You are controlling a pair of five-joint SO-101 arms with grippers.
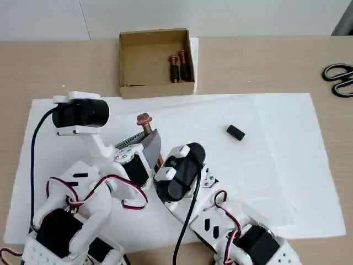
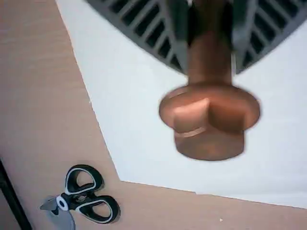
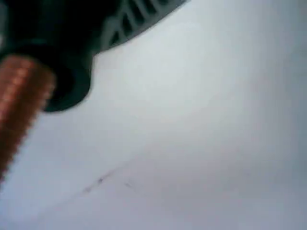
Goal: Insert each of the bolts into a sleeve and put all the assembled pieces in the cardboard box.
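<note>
Left wrist view: left end effector (image 2: 211, 28) clamps the bolt (image 2: 209, 120), whose threaded tip points at the sleeve (image 3: 67, 81) by your right end effector (image 1: 164, 165), grip unclear.

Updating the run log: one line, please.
left jaws: bolt | right jaws: sleeve at its thread | box: two assembled | paper: spare sleeve

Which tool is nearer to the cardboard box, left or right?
Left. The left tool grips the bolt below its head, toward the cardboard box; the right tool is at the bolt's threaded end, farther from the box.
</note>
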